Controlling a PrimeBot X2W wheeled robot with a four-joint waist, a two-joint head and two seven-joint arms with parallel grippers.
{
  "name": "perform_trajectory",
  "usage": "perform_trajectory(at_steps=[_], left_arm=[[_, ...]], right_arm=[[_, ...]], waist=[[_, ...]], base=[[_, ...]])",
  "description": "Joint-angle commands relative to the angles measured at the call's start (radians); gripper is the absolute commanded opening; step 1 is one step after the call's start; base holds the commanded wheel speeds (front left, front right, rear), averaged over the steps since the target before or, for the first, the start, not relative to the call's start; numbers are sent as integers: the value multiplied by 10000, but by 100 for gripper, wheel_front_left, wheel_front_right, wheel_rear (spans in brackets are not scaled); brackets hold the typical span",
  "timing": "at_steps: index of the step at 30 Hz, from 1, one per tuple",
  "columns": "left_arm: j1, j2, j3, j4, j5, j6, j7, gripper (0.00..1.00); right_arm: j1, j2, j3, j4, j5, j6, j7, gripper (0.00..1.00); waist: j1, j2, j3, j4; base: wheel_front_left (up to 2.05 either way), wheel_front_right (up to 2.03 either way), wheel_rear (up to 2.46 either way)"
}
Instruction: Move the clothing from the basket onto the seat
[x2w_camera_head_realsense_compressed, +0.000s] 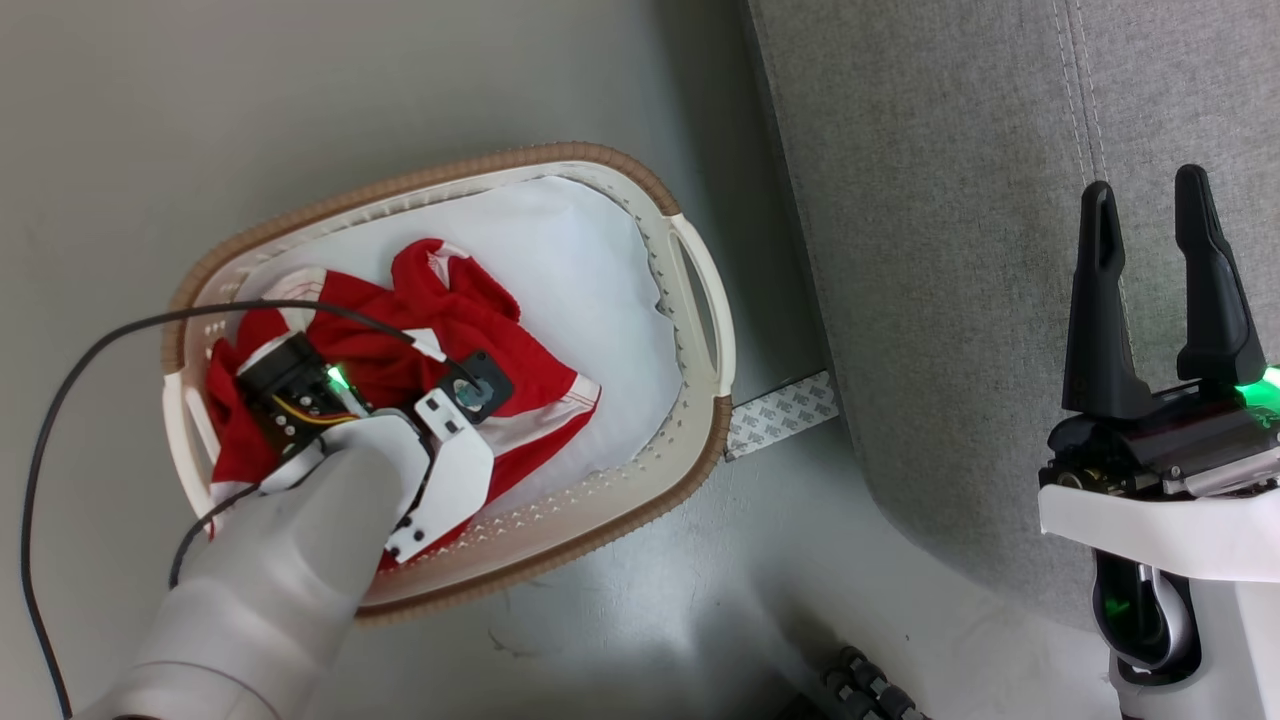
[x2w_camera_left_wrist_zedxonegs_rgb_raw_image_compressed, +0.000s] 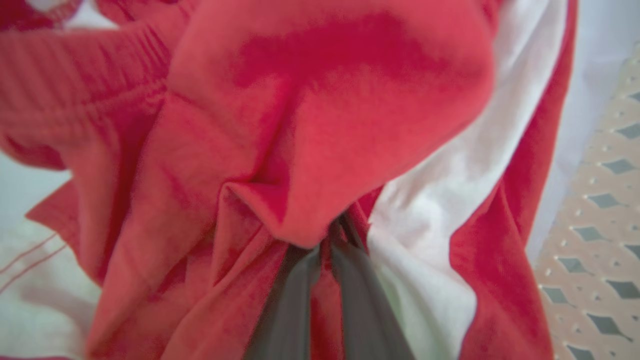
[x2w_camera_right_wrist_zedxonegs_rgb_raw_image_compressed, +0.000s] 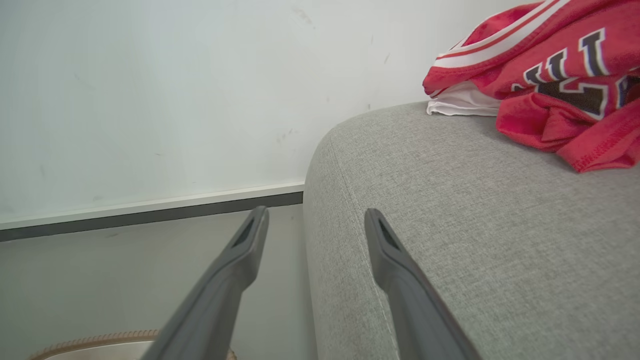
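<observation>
The cream basket (x2w_camera_head_realsense_compressed: 700, 300) with a brown rim stands on the floor left of the grey seat (x2w_camera_head_realsense_compressed: 950, 250). Red clothing (x2w_camera_head_realsense_compressed: 480, 330) with white trim lies crumpled inside it. My left arm reaches down into the basket, its wrist (x2w_camera_head_realsense_compressed: 300, 390) over the cloth. In the left wrist view my left gripper (x2w_camera_left_wrist_zedxonegs_rgb_raw_image_compressed: 326, 247) is shut on a fold of the red clothing (x2w_camera_left_wrist_zedxonegs_rgb_raw_image_compressed: 325, 125), beside the perforated basket wall (x2w_camera_left_wrist_zedxonegs_rgb_raw_image_compressed: 600, 200). My right gripper (x2w_camera_head_realsense_compressed: 1145, 185) hangs open and holds nothing above the seat's edge (x2w_camera_right_wrist_zedxonegs_rgb_raw_image_compressed: 475, 225). A red jersey (x2w_camera_right_wrist_zedxonegs_rgb_raw_image_compressed: 550, 75) with lettering lies on the seat.
A black cable (x2w_camera_head_realsense_compressed: 60, 400) loops from my left arm over the floor left of the basket. A patterned strip (x2w_camera_head_realsense_compressed: 782, 412) lies on the floor between basket and seat. A white wall with a dark skirting (x2w_camera_right_wrist_zedxonegs_rgb_raw_image_compressed: 150, 215) stands behind. The basket rim (x2w_camera_right_wrist_zedxonegs_rgb_raw_image_compressed: 100, 340) shows below the right fingers.
</observation>
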Motion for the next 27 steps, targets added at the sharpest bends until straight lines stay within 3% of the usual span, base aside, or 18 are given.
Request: perform_trajectory(at_steps=[1, 9, 17, 27], left_arm=[[-110, 25, -14, 110, -76, 17, -71, 0], [247, -417, 509, 248, -1008, 82, -1083, 0], [1410, -1117, 981, 99, -2352, 8, -2169, 0], [2789, -1373, 915, -1170, -4385, 5, -2869, 0]], right_arm=[[89, 22, -41, -26, 24, -3, 5, 100], [59, 15, -45, 406, 75, -3, 5, 100], [757, 6, -661, 909, -393, -3, 5, 100], [1986, 3, -1150, 1633, -1050, -3, 5, 100]], waist=[[-1, 0, -1, 9], [-1, 0, -681, 355], [-1, 0, -2786, 1472], [-1, 0, -5361, 2628]], base=[[0, 0, 0], [0, 0, 0], [0, 0, 0], [0, 0, 0]])
